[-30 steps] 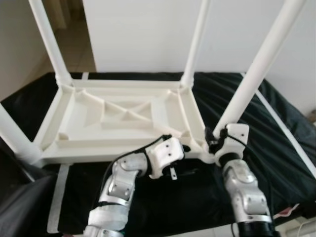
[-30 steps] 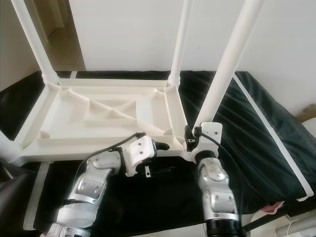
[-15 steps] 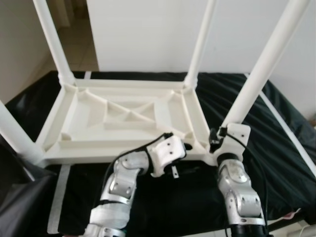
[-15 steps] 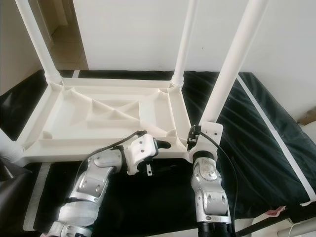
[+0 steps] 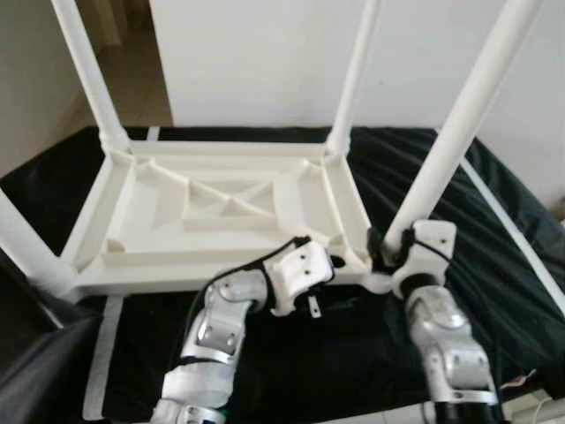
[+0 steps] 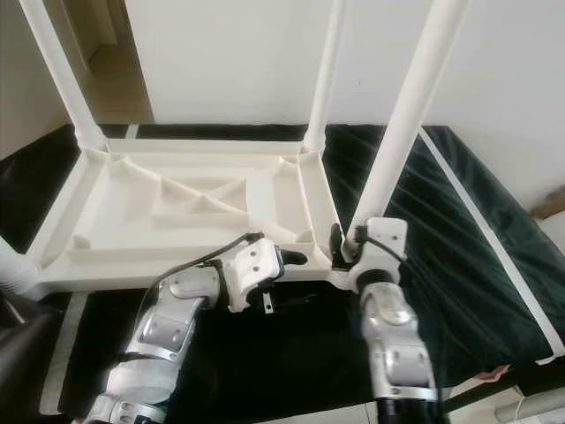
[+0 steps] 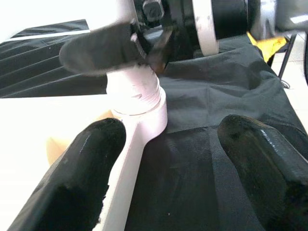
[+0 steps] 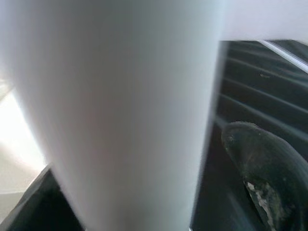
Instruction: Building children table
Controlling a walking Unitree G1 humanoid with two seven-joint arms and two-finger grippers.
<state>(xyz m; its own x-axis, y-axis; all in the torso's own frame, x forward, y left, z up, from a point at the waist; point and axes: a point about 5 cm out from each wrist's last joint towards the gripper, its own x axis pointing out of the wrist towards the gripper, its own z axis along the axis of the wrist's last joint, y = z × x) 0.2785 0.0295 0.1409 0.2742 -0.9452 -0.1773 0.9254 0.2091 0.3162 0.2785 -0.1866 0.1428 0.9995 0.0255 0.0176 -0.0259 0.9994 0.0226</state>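
Right hand [image 6: 346,250] is open around the base of the near-right leg [image 6: 402,124], fingers on either side of the white tube just above its corner socket [image 7: 137,98]; in its wrist view the tube is crowding the lens with one black finger [image 8: 262,168] beside it. Grip low on the tube would probably give best control for seating or twisting the leg into the socket. Left hand [image 5: 328,262] is resting at the near edge of the upturned children's tabletop [image 5: 212,208], fingers spread wide, one finger [image 7: 89,159] lying against the white rim and the other over the dark cover; likely bracing the top so it does not slide while the leg is worked. Tabletop is lying underside-up on a bed covered in black sheet [image 6: 468,238], ribs showing, which keeps sockets facing up. Far-left leg [image 5: 88,71], far-right leg [image 5: 353,75] and near-left leg [image 5: 22,243] are standing upright in their corners. Judging from this, assembly is almost finished.
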